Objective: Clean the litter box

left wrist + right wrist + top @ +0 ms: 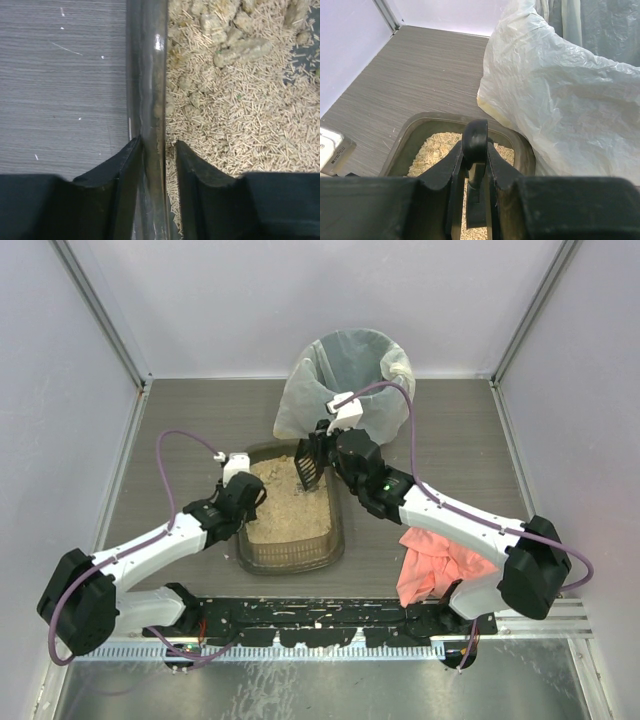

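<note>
Glossy litter box (150, 75), thin tan pellets (240, 130), lumps (245, 49), black scoop (308, 470)

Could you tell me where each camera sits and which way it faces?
Top external: above and behind, looking down; left arm and right arm show.
Left wrist: on the left arm, looking down; left gripper opens at the litter box's rim.
Right wrist: on the right arm, facing the bin; right gripper grips a scoop.
Shared: all three see the litter box.

You see a dark grey-brown, translucent litter box (290, 562) holding tan pellet litter (285, 510), a black scoop (308, 465), a milky white bin bag (345, 365), a coral-pink cloth (435, 562), purple cables (183, 432), and a grey, wood-grained tabletop (200, 410).
</note>
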